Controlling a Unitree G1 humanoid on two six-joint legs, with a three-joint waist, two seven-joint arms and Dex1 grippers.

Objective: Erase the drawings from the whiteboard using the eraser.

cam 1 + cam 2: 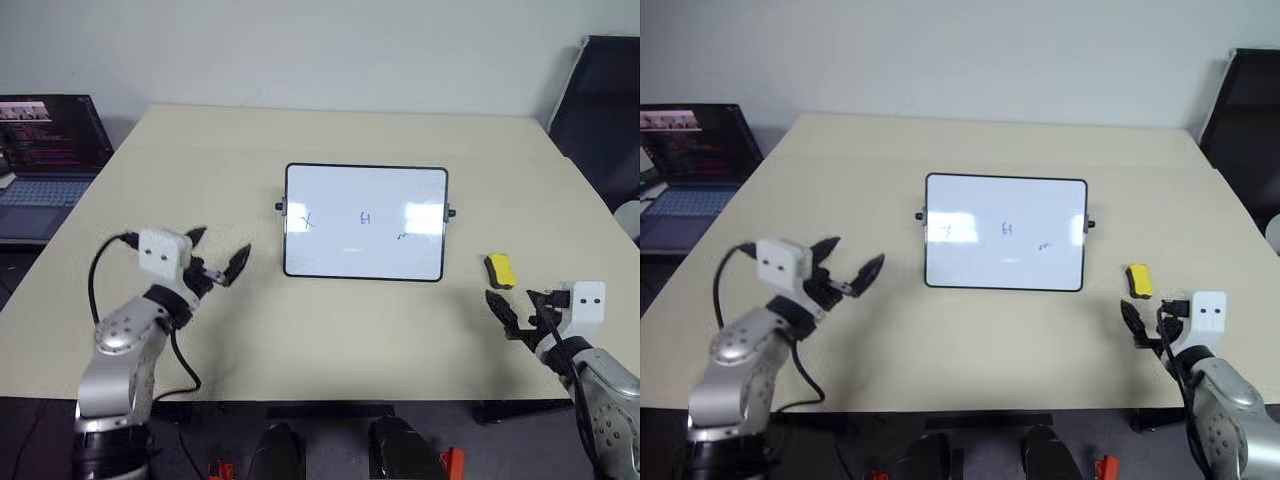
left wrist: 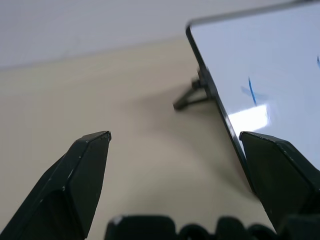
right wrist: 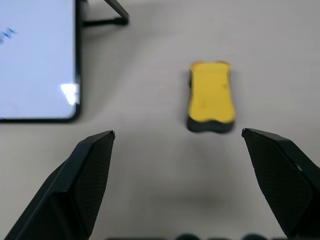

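- Right gripper [image 1: 518,312], lower right of frame: black fingers spread, empty, just short of the eraser.
- Left gripper [image 1: 222,258], lower left: black fingers spread, empty, beside the board's edge.
- Eraser [image 1: 500,269], right of board: yellow oblong block, dark base, lying untouched on the matte beige table [image 1: 330,330].
- Whiteboard [image 1: 365,250], centre: glossy white, thin black frame, rounded corners.
- Drawings [image 1: 366,218]: three thin blue marks, all intact; nothing erased yet.

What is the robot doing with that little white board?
It is about to wipe it clean. The whiteboard stands on the table with three blue drawings on it. The yellow eraser sits on the table to the board's right, untouched. The right gripper is open just short of the eraser, lined up to grab it. The left gripper is open too, empty, near the board's left side.
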